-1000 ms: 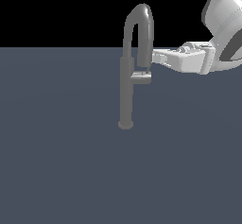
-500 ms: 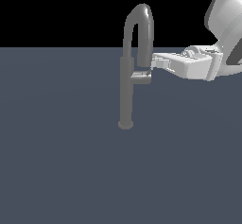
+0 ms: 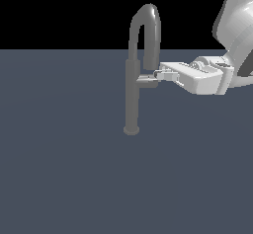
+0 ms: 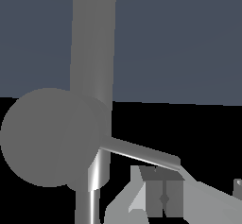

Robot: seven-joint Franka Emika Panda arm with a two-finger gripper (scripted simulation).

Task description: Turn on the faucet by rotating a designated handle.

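The grey faucet (image 3: pixel 132 95) stands upright on its small round base, its gooseneck spout arching over and back down. The stubby handle (image 3: pixel 147 82) sticks out from the column's middle toward the exterior view's right. My gripper (image 3: pixel 159 74) reaches in level from the right. Its fingers look pressed together, with the tips at the handle's outer end, just above it and touching or nearly so. In the wrist view the fingers (image 4: pixel 156 194) show a thin seam between them. The round grey face of the handle (image 4: pixel 49 142) fills the view close ahead, beside the faucet column (image 4: pixel 92 43).
The flat dark grey-blue surface (image 3: pixel 59 178) spreads all around the faucet base. The white arm (image 3: pixel 237 25) comes down from the upper right of the exterior view.
My gripper has come down and slightly toward the exterior view's right, from beside the spout to the handle's end. The handle has not visibly turned.
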